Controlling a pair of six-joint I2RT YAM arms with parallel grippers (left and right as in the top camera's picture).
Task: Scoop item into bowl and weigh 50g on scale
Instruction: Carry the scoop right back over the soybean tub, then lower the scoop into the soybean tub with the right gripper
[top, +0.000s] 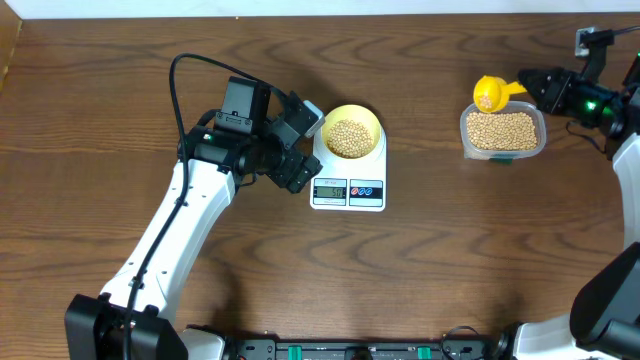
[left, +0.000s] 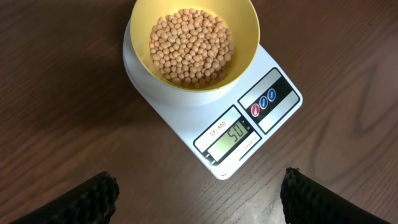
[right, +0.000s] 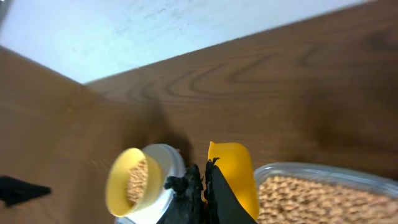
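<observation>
Lots of little tan beans (top: 351, 137) are sitting in the pale yellow bowl (top: 375, 122), covering its bottom. The bowl is resting on the round end of the white scale (top: 347, 192), near the middle of the brown table (top: 450, 260). The scale's little grey screen (left: 231, 135) is showing 50, and small buttons (left: 264, 102) are lying next to it.

The left gripper (top: 308, 145) is hanging just to the left of the scale, and its camera is looking down on the bowl. Its two black fingers (left: 87, 198) are standing wide apart and holding nothing. They are touching neither the bowl nor the scale.

Far off on the right, a clear plastic tub (top: 465, 138) is holding many more beans. The right gripper (top: 535, 88) is squeezing tight on the handle of a bright yellow scoop (top: 490, 93). The scoop is hovering over the tub's back left corner, well apart from the bowl. Some beans are lying in the scoop.
</observation>
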